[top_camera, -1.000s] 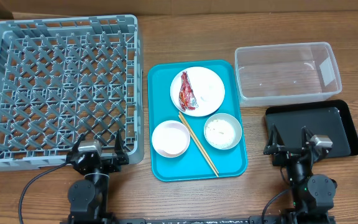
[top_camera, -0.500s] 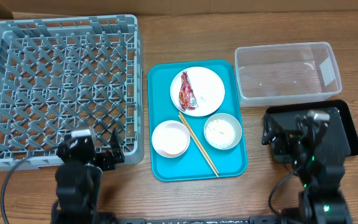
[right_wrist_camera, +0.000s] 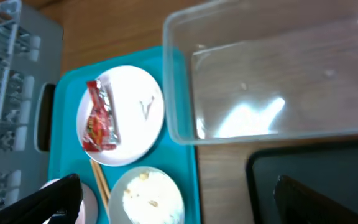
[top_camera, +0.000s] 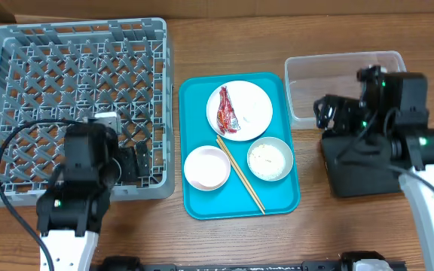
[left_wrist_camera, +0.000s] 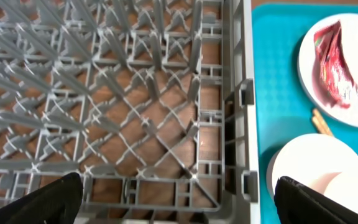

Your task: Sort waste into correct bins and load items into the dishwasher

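The teal tray (top_camera: 193,113) holds a white plate (top_camera: 249,99) with a red-and-white wrapper (top_camera: 227,111) and a small tissue (right_wrist_camera: 146,109). It also holds a pink bowl (top_camera: 206,167), a grey-green bowl with rice (top_camera: 270,159) and chopsticks (top_camera: 241,175). The grey dish rack (top_camera: 74,105) stands at the left. The clear tub (top_camera: 349,86) and black tray (top_camera: 375,162) are at the right. My left gripper (top_camera: 130,162) is open and empty over the rack's front right corner (left_wrist_camera: 176,205). My right gripper (top_camera: 336,117) is open and empty between tub and black tray (right_wrist_camera: 179,202). No white cup shows.
The rack's slotted wall (left_wrist_camera: 244,124) stands between my left gripper and the teal tray (left_wrist_camera: 272,74). The clear tub (right_wrist_camera: 278,74) holds nothing. The black tray's rim (right_wrist_camera: 291,158) lies just below the tub. Bare wooden table runs along the front.
Both arms have risen from the table's front edge and moved forward. The left one is now over the rack's corner, the right one over the black tray's far left end.
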Tool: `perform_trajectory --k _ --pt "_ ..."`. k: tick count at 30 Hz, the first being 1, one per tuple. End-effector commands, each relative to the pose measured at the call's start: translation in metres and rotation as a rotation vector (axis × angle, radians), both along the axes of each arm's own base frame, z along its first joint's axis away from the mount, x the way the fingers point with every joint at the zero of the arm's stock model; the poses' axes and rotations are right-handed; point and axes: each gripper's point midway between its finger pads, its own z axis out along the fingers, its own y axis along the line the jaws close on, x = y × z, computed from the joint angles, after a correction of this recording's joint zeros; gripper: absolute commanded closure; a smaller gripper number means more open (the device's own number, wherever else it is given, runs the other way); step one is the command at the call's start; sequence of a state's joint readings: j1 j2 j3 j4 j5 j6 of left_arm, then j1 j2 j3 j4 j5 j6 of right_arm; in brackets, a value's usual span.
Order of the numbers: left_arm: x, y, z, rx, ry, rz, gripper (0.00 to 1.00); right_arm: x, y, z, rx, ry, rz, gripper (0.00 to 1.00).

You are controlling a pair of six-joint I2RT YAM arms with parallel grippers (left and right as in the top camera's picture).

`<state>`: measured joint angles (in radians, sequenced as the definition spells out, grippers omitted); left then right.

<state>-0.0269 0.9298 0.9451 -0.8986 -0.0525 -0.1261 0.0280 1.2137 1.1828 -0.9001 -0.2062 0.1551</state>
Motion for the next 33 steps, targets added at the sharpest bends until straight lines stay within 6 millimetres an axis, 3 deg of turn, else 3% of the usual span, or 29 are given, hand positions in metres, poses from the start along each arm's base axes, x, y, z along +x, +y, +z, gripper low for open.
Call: perform_trajectory --k 1,6,10,14,19,26,33 --pt "0.006 -0.013 0.01 -0.057 0.008 -0.04 0.0 0.017 0.026 0.015 0.09 -0.042 0.113 0.0" --pt "0.006 -0.014 0.01 -0.064 0.008 -0.042 0.0 0.036 0.041 0.037 0.107 -0.169 0.167 0.01" --pt "0.006 -0.014 0.01 -0.065 0.008 -0.042 0.0 0.043 0.075 0.043 0.101 -0.228 0.25 0.01" --pt "0.006 -0.014 0.01 -0.064 0.008 -0.042 0.0 0.055 0.113 0.008 0.008 -0.177 0.265 0.05" --pt "0.006 -0.014 0.01 -0.065 0.008 -0.042 0.0 0.068 0.142 -0.027 -0.031 -0.105 0.278 0.09" --pt "0.006 -0.014 0.01 -0.065 0.009 -0.042 0.0 0.094 0.151 -0.084 -0.052 0.006 0.162 0.09" --pt "0.007 -0.014 0.008 -0.065 0.013 -0.042 0.0 0.102 0.161 -0.134 -0.037 0.09 0.124 0.16"
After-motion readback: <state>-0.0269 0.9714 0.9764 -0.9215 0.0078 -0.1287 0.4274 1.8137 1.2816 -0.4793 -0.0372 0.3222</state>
